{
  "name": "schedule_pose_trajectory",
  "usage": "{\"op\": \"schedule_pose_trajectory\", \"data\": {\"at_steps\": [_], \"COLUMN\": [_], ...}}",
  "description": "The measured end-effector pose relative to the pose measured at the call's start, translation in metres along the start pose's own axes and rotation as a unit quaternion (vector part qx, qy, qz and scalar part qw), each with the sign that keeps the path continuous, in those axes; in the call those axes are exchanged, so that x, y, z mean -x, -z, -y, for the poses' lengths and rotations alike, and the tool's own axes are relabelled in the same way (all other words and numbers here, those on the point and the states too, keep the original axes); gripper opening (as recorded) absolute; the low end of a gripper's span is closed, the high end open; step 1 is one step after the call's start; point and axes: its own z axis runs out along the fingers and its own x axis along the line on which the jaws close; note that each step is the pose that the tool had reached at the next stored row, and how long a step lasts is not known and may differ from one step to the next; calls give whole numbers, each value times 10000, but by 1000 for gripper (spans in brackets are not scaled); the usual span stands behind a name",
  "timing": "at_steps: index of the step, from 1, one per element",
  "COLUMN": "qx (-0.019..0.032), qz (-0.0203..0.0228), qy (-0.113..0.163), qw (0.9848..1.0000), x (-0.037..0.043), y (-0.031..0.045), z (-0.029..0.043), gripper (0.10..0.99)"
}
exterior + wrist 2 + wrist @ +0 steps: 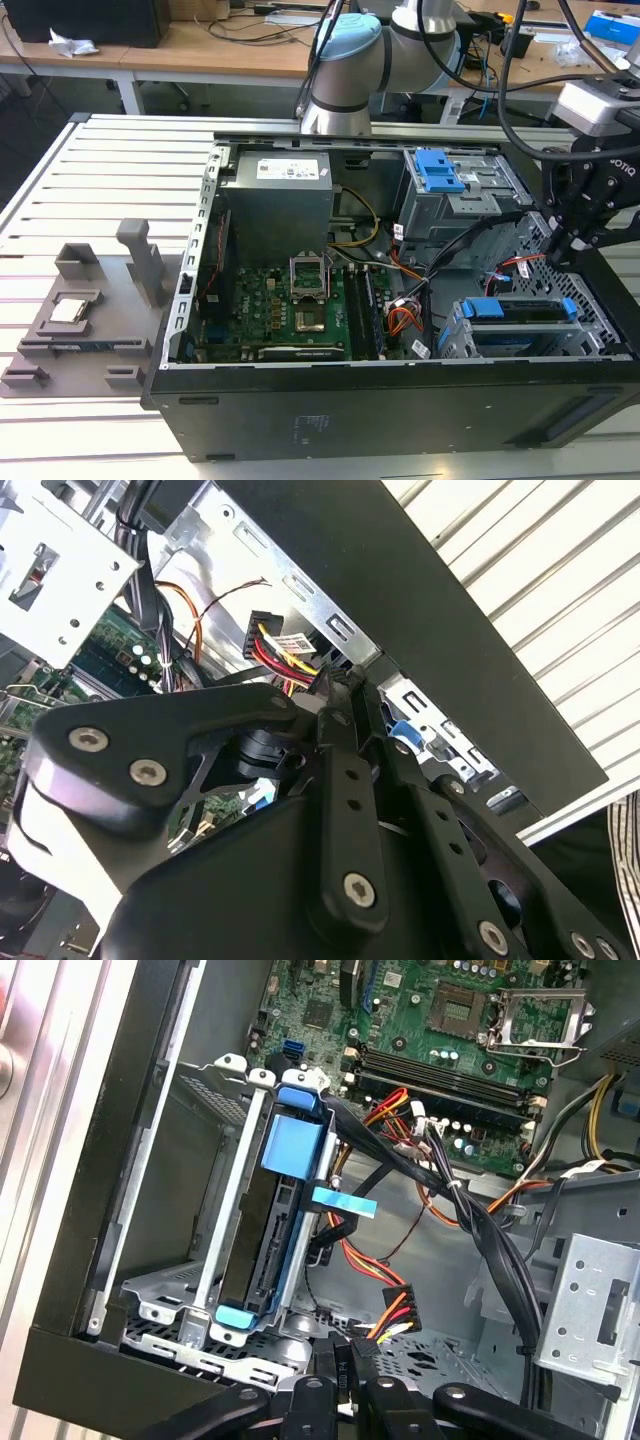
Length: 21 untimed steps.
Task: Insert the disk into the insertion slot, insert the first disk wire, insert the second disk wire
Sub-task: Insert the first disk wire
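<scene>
The disk [520,322], in its blue carrier, sits inside the insertion slot [452,340] at the case's front corner on the exterior view's right. In the first wrist view the disk [268,1250] stands on edge between the slot's grey rails [212,1260]. My gripper [572,245] hangs just behind the slot, above the case floor. In both wrist views its fingers [345,1355] are closed together on the end of a red-yellow-black disk wire. A black plug [395,1312] on that wire hangs right beside the fingertips [345,685], apart from the disk.
The taller grey cage with a blue clip [440,170] stands behind the gripper. The motherboard [300,300] and power supply [275,195] fill the case's left part. Loose cable bundles [470,1210] cross the floor. A grey fixture [90,310] lies outside the case, on the exterior view's left.
</scene>
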Motion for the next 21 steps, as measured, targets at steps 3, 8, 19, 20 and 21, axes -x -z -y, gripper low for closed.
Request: {"op": "schedule_pose_trajectory", "data": {"at_steps": [3,8,19,20,21], "qx": [-2,-2,-10,-10,-10], "qz": [3,8,36,36,36], "qy": [0,1,2,2,2], "qw": [10000,10000,10000,10000,10000], "x": [-1,5,-199,-205,-208], "y": [20,59,23,21,19], "z": [0,-35,-266,-268,-270], "gripper": [176,176,176,176,176]}}
